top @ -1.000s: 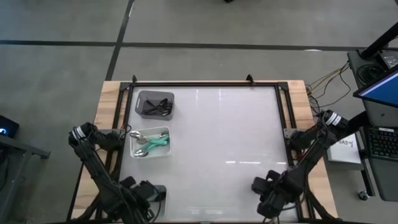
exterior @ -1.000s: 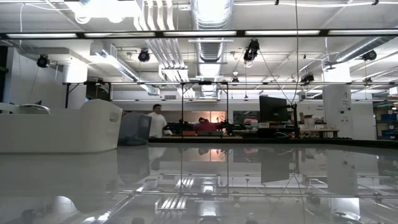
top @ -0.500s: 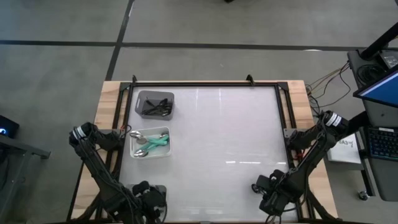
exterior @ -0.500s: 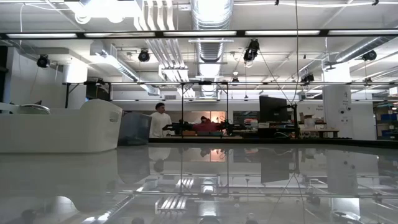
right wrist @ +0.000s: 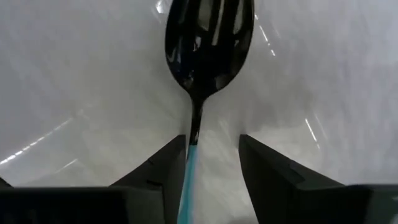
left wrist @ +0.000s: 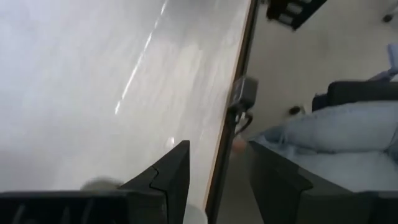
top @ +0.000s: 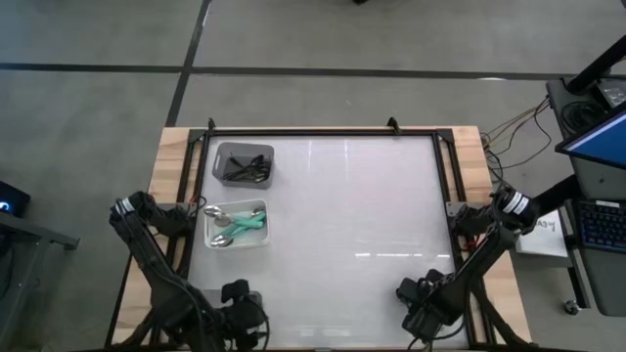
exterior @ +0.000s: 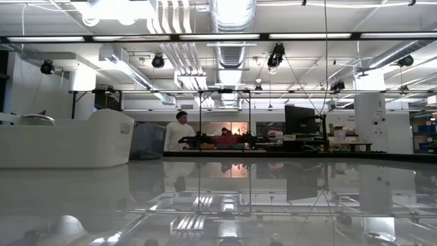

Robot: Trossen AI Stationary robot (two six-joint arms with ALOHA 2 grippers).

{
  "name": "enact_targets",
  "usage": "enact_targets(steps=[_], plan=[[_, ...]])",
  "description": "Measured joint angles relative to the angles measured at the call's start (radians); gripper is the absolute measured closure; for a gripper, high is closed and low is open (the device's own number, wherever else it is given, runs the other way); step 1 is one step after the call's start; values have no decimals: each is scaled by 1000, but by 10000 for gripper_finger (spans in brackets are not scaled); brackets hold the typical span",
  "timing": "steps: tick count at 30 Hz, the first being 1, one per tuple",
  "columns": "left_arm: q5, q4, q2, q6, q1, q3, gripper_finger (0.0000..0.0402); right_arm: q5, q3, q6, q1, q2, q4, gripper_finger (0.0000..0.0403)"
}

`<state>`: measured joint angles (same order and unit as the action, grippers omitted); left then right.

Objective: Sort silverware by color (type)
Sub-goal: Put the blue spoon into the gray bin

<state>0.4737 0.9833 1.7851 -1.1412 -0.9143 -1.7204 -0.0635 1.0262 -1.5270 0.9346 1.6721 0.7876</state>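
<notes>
At the near right edge of the surface (top: pixel 342 225), the right gripper (right wrist: pixel 213 163) is hanging with fingers parted astride a black-bowled, teal-handled spoon (right wrist: pixel 208 46), whose long axis is running straight out from between them.

Nothing readable is showing up anywhere: the white sheet (top: pixel 541 235) lying just past the right edge of the table (top: pixel 333 205) is carrying dark marks, but they are staying too small to make out.
</notes>
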Motion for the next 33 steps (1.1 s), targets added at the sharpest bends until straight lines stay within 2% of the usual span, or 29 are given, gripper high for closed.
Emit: enact_targets(steps=[6, 13, 21, 29, 33], plan=[[119, 0, 0, 110, 1, -75, 264, -10, 4, 65, -24, 29, -1, 299], [331, 2, 0, 185, 2, -89, 264, -27, 3, 242, -78, 38, 0, 382], [560, 0, 0, 114, 12, 7, 264, -3, 0, 367, -122, 20, 0, 392], [644, -18, -1, -3, 71, 120, 264, 212, -4, 465, -178, -37, -2, 393], [655, -23, -1, -5, 111, 151, 264, 394, -3, 538, -216, -62, -3, 394]])
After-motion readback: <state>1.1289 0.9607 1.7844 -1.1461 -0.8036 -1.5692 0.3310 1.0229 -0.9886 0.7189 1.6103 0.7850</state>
